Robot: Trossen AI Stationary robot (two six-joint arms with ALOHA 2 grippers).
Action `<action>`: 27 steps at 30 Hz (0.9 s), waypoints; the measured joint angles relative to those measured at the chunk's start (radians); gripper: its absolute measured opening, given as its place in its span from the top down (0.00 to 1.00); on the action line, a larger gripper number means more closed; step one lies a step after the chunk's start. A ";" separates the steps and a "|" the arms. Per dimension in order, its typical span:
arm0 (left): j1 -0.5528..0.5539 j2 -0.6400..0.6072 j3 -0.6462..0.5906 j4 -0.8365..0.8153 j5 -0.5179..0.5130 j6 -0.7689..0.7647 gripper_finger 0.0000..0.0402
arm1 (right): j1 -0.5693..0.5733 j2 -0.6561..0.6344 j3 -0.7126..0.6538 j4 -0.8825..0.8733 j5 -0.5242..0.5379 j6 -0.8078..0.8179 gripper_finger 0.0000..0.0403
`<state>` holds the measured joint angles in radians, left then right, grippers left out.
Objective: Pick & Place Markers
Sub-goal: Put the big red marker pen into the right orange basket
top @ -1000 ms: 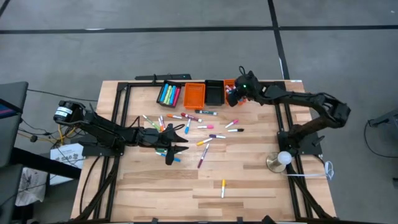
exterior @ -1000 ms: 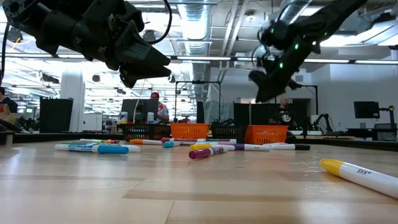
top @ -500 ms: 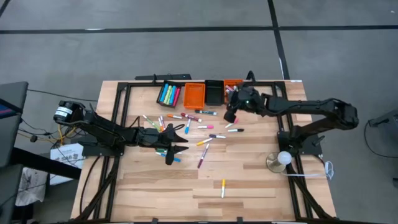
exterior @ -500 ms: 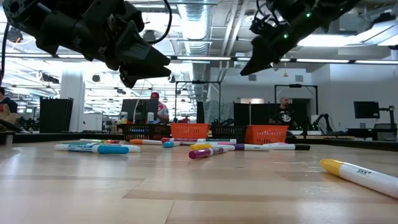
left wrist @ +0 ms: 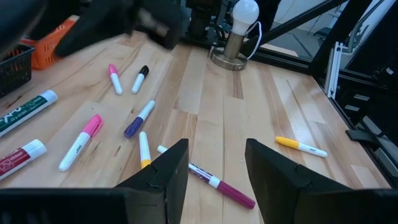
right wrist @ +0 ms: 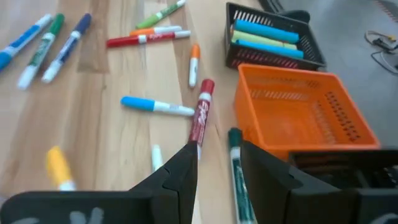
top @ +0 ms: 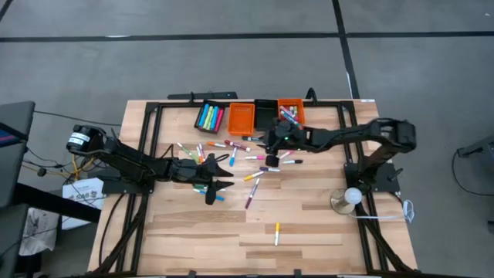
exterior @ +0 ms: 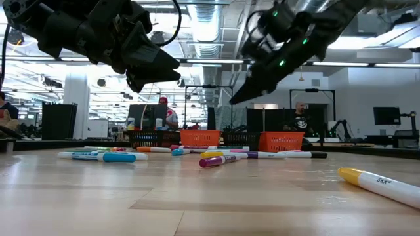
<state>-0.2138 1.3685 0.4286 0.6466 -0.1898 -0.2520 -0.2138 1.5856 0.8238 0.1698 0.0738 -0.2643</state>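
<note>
Many coloured markers (top: pixel 245 160) lie scattered flat on the wooden table's middle. My right gripper (top: pixel 270 147) hangs open above their far right part, near the bins, with a red marker (right wrist: pixel 201 113) and a green one (right wrist: pixel 236 163) on the table just beyond its fingers (right wrist: pixel 177 177). My left gripper (top: pixel 221 174) stands open above the left part of the scatter, blue and green markers under it. In the low view both hang clear of the table, left (exterior: pixel 161 65) and right (exterior: pixel 241 96).
Four small bins stand in a row at the far edge: a black one (top: pixel 208 116) with markers, an orange one (top: pixel 241 118), a black one (top: pixel 266 116), an orange one (top: pixel 292 110) with markers. A bulb on a stand (top: pixel 351 197) is at the right. One yellow marker (top: pixel 277 232) lies near the front.
My right gripper has swung from above the far right orange bin toward the table's left and near side, sinking a little and rolling, and now hangs over the scattered markers. The markers on the table lie as before.
</note>
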 joint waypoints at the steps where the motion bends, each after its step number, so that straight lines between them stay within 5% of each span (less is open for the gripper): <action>1: 0.000 0.000 0.000 0.000 0.000 0.000 0.61 | 0.000 0.029 0.000 0.033 0.000 0.002 0.72; 12: 0.000 0.000 0.000 0.001 0.000 0.000 0.61 | 0.015 0.270 0.043 0.230 -0.002 0.032 0.72; 27: 0.000 0.000 0.000 0.001 0.000 0.000 0.61 | 0.024 0.442 0.287 -0.033 0.001 0.082 0.72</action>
<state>-0.2135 1.3682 0.4286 0.6477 -0.1897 -0.2516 -0.1902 2.0277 1.1105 0.1370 0.0750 -0.1825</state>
